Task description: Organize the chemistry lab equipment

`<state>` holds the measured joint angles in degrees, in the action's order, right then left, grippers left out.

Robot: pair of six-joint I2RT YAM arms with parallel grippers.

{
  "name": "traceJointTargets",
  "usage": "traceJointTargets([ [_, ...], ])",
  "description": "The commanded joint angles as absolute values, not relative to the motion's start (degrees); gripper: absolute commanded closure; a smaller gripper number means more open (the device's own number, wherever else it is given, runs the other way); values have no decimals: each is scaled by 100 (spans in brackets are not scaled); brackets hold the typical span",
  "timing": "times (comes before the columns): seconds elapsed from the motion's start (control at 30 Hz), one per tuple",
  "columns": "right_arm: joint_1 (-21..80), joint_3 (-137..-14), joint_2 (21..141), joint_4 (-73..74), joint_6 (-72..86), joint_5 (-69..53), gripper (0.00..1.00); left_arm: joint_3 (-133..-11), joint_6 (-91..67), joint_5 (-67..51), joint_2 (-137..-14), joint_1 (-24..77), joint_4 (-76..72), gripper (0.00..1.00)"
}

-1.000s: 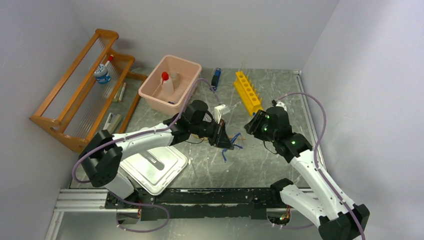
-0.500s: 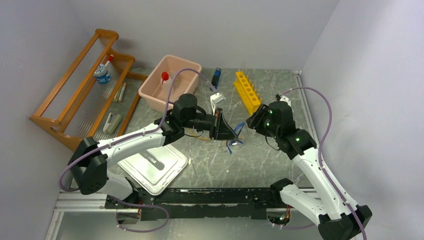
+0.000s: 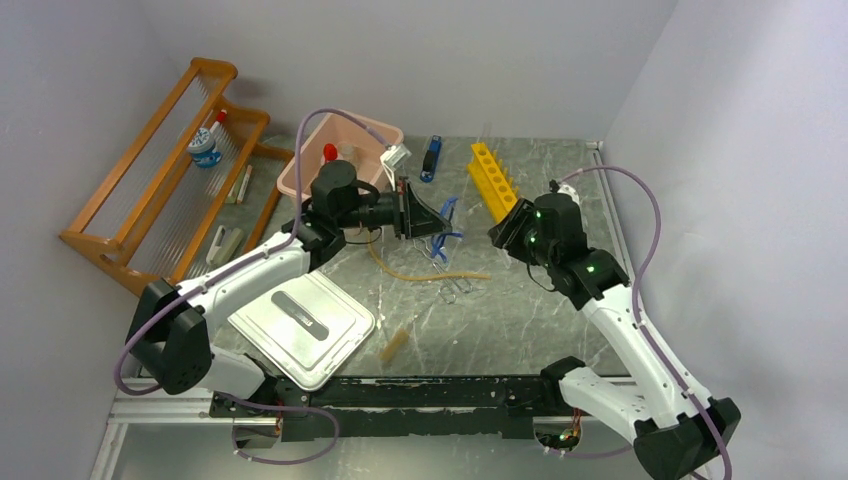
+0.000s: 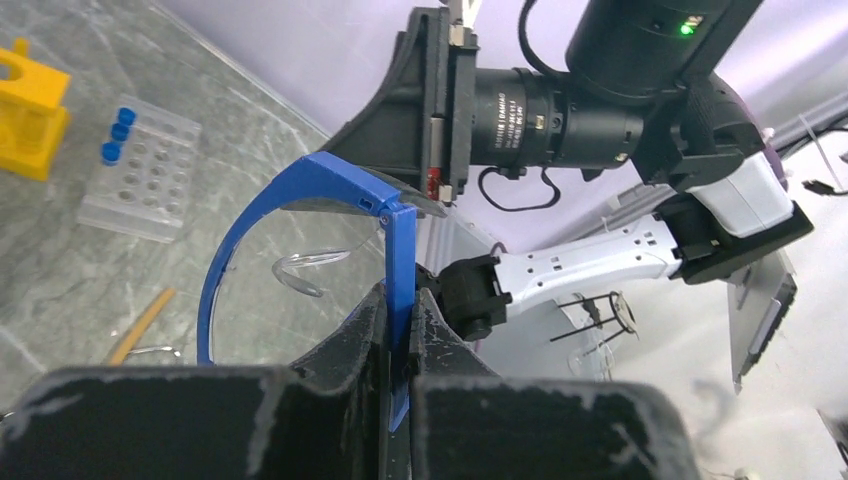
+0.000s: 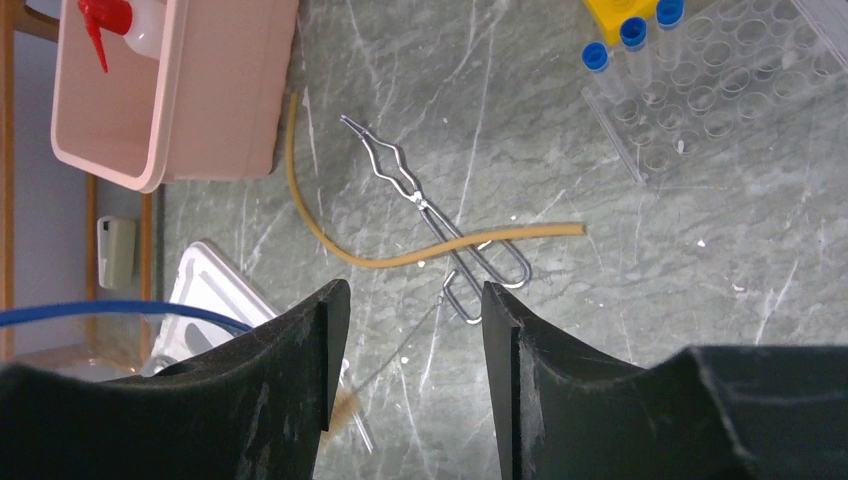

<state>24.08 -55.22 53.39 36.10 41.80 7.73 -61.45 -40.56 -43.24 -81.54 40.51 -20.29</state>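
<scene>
We log the left arm (image 3: 260,270) swung up from mid-table toward the pink tub (image 5: 230,100), now stretched level. The left gripper (image 4: 400,300) is clamped on one temple of the blue-framed safety glasses (image 4: 330,172), aloft near the tub; we judge stowing comes next. The right gripper (image 5: 405,300) hovers tilted down, jaws apart and empty, over the hose (image 5: 520,231) and wire tongs (image 5: 400,175).

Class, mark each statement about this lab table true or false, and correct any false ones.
1. The left gripper is shut on the blue-framed glasses. True.
2. The right gripper holds the tan hose. False: it is open and empty; the hose lies on the table.
3. The red-capped squeeze bottle is in the pink tub. True.
4. The grey-white lid covers the tub. False: it lies on the table, apart from the tub.
5. The hose crosses the metal tongs. True.
</scene>
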Motion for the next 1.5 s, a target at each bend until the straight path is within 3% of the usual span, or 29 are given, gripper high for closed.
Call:
traceJointTargets([
  [0.0,2408,-5676,5499,3336,4188,704,45,-6443,-3911,-4245,-8116,3719,-1818,95],
  [0.37,2409,-5838,6211,3021,4121,450,45,-7892,-1609,-2388,-8279,3046,1013,95],
  [0.87,2433,-6495,7582,2515,3894,156,46,-9771,-71,1710,-10095,2834,2654,95],
  [1.47,2437,-6736,8304,2309,3836,51,46,-11142,-434,1199,-12010,2523,3247,95],
])
